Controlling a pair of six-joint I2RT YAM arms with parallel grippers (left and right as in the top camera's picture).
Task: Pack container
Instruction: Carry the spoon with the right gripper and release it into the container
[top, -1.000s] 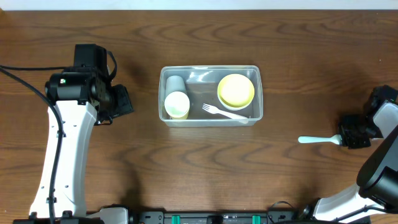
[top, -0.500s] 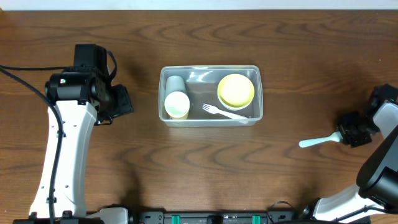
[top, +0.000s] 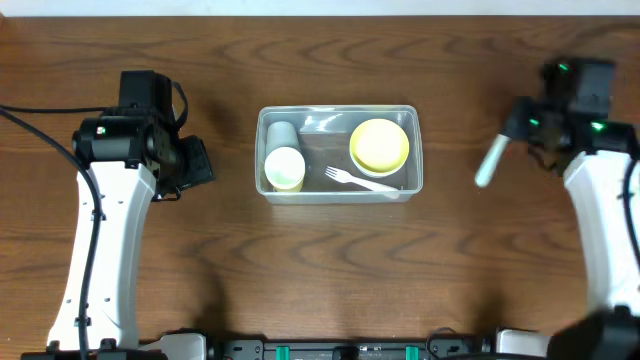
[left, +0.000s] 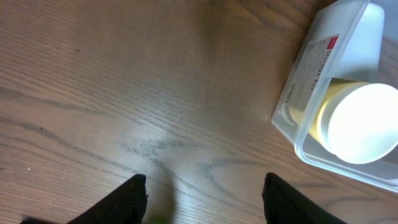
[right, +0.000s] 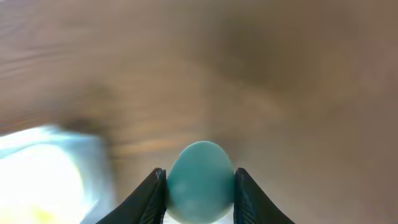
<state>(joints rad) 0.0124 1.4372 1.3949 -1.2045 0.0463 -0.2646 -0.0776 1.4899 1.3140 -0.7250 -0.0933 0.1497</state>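
The clear container (top: 335, 109) was seen mid-table (top: 300, 260), with a yellow bowl (top: 379, 145), two cups (top: 284, 168) and a white fork (top: 360, 181) inside. A pale teal spoon (top: 489, 162) was clamped by the right gripper (right: 200, 186), beside the container. The left gripper (left: 205, 199) was partly open, only tabletop between its fingers.

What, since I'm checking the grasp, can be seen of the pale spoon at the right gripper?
The spoon is pale blue-green, smooth and plastic-looking. From overhead it is a slim slanted bar, upper end at the right gripper, right of the container and apart from it. In the wrist view its rounded oval part is pinched between both fingers. Nothing else touches it; it is held well above the table.
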